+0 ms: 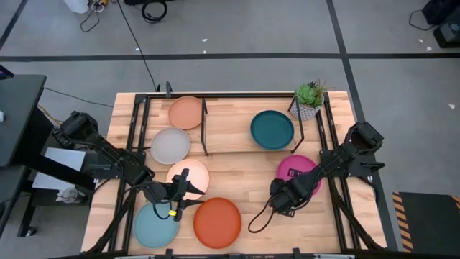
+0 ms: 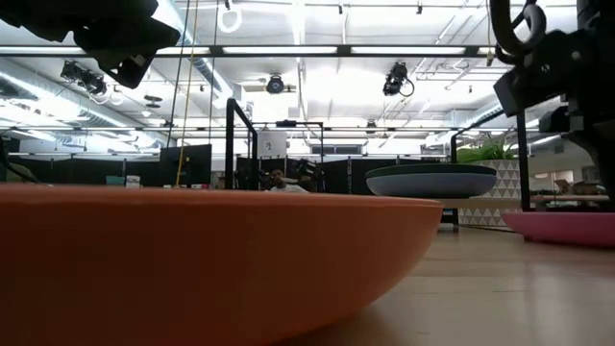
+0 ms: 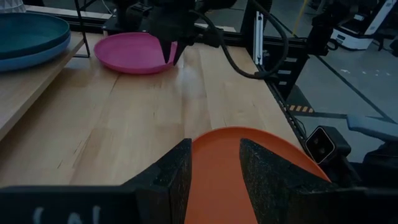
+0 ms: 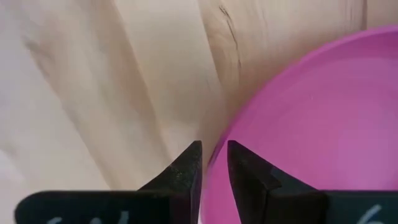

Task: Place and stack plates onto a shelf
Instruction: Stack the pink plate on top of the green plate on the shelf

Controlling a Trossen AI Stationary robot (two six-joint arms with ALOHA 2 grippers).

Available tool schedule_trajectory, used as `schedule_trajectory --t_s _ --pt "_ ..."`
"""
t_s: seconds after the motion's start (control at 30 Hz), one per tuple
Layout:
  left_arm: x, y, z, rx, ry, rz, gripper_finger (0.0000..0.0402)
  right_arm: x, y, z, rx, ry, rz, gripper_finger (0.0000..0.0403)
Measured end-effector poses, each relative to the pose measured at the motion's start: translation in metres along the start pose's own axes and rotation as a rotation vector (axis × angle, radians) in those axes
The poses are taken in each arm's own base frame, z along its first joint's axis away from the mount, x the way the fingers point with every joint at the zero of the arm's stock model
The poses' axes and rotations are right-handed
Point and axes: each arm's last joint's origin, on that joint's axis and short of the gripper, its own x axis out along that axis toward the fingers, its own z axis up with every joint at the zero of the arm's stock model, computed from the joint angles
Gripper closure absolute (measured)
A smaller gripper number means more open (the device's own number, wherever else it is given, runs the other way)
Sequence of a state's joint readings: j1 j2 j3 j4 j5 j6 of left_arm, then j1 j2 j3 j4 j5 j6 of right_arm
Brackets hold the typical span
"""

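My right gripper (image 1: 279,200) (image 4: 214,165) stands at the near-left rim of the magenta plate (image 1: 298,171), still partly open. My left gripper (image 1: 188,191) (image 3: 214,177) is open, hovering between the cream plate (image 1: 192,173) and the orange plate (image 1: 217,221), its fingers pointing toward the orange plate (image 3: 249,155). The light aqua plate (image 1: 154,226) lies at the near-left. Peach (image 1: 185,112) and grey (image 1: 169,146) plates lie left of the shelf (image 1: 230,126). The dark teal plate (image 1: 272,129) sits on the shelf, with a bluer rim (image 3: 37,55) showing beneath it. My right gripper has the magenta plate's near-left rim (image 4: 219,149) between its two fingers, one finger (image 4: 249,177) inside the plate and the other (image 4: 186,171) outside. The fingers come from above, pointing down. The plate's far side lies on the table (image 3: 130,65).
A potted plant (image 1: 309,101) stands at the shelf's far-right corner. Black frame rails (image 1: 136,129) run along the table's left and right sides. Bare wood (image 1: 251,176) lies between the two grippers. Cables trail from the right arm (image 1: 259,219).
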State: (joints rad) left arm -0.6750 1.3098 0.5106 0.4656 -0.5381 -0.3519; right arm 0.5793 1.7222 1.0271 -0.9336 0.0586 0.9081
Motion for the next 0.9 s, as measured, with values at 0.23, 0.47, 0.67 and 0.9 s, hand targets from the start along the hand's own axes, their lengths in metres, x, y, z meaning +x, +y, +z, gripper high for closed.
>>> schedule_trajectory --t_s 0.23,0.47,0.67,0.9 --pt "0.0 0.0 0.0 -0.003 0.0 -0.001 0.026 0.019 -0.01 -0.006 0.02 0.017 0.061 0.0324" --pt "0.0 0.0 0.0 -0.003 0.0 -0.001 0.026 0.012 -0.013 -0.008 0.038 -0.02 0.113 0.0326" --pt "0.0 0.0 0.0 -0.002 0.0 -0.001 0.026 0.006 -0.015 -0.01 0.045 -0.025 0.131 0.0326" --pt "0.0 0.0 0.0 -0.002 0.0 -0.001 0.026 0.006 -0.016 -0.01 0.04 -0.026 0.126 0.0327"
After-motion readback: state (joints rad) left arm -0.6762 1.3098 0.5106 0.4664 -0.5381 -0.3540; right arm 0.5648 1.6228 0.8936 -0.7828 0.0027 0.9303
